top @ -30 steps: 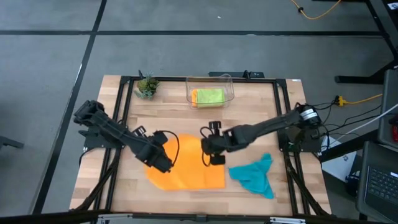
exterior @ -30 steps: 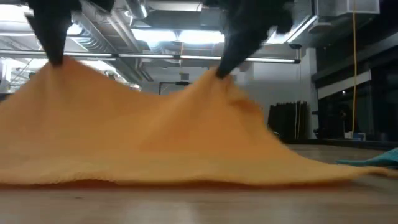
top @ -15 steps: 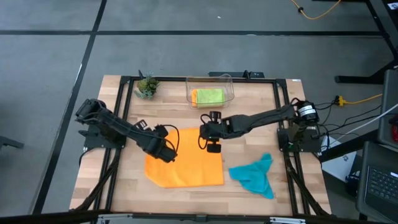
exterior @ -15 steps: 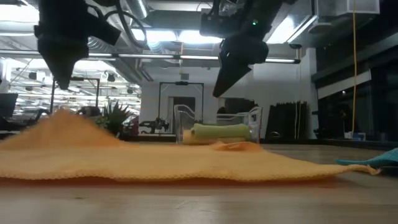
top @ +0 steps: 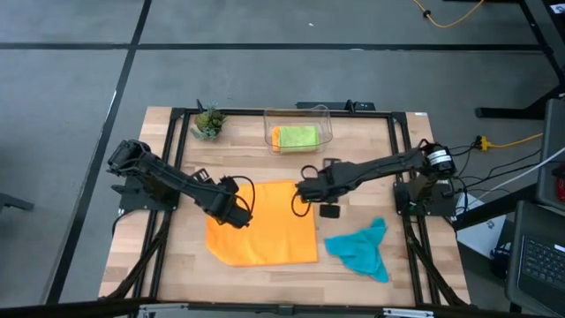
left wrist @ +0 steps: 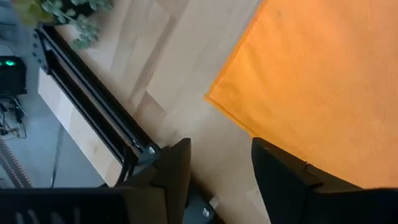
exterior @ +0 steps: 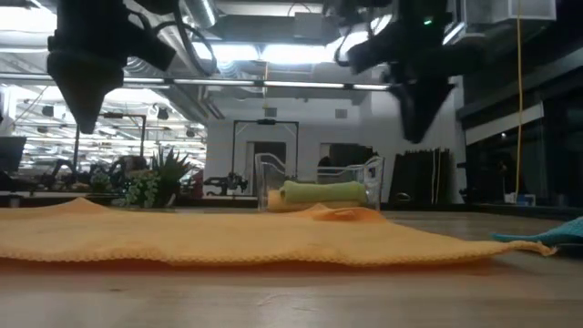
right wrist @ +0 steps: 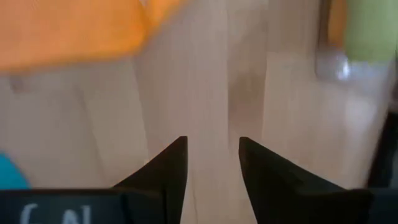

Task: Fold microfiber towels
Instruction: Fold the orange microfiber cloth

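High view: the orange towel (top: 263,223) is laid flat at desk centre, with the empty, parted left tool (top: 237,215) over its nine-o'clock edge and the empty, parted right tool (top: 327,205) just off its two-o'clock corner.

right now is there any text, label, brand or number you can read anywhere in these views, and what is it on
No text reads clearly in any view.
Right wrist view: pale marks on the dark housing beside the right gripper, cut off and too blurred to read.
Orange towel, teal towel, clear bin and table: no label or print visible.
Low view: the room behind shows no legible signs.
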Controlling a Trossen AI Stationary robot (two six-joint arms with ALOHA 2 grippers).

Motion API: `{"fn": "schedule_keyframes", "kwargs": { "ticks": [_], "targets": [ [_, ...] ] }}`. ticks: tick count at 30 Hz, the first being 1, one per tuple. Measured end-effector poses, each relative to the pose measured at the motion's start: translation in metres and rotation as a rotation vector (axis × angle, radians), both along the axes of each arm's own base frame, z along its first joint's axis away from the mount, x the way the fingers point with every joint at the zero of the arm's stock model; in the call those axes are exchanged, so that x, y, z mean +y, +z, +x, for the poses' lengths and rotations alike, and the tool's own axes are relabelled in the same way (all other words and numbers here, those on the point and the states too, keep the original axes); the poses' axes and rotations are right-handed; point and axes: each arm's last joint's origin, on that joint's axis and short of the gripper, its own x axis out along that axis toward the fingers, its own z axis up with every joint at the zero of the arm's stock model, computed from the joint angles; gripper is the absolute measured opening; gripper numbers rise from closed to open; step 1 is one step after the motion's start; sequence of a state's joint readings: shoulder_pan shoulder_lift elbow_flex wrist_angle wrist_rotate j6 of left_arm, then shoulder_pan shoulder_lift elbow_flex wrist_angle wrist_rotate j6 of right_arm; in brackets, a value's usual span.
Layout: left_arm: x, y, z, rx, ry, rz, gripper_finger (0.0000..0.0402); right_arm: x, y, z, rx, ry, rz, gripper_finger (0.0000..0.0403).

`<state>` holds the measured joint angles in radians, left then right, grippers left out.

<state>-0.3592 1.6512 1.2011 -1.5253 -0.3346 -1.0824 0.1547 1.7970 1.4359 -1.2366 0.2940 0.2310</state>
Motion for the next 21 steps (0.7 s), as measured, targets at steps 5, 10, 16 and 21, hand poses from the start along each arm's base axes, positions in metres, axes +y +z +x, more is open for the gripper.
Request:
{"fn": "schedule_keyframes", "kwargs": {
  "ticks": [5,10,16,21],
  "targets": [
    [0.001,0.001,-0.001,0.029,-0.015,-0.053,0.0164,0.000,0.017,-0.034,0.013,-0.007,-0.002,0.0146],
    [0.004,0.014,-0.009,0.002,-0.013,-0.070,0.0159,-0.013,0.025,-0.082,-0.197,-0.072,0.032,0.0146],
    [0.010,0.038,-0.026,-0.103,-0.017,-0.110,0.0161,-0.014,-0.003,-0.094,-0.699,-0.186,0.222,0.0145],
    [0.016,0.040,-0.052,-0.275,-0.015,-0.114,0.0161,-0.008,-0.039,-0.084,-0.902,-0.151,0.289,0.0145]
  ]
}}
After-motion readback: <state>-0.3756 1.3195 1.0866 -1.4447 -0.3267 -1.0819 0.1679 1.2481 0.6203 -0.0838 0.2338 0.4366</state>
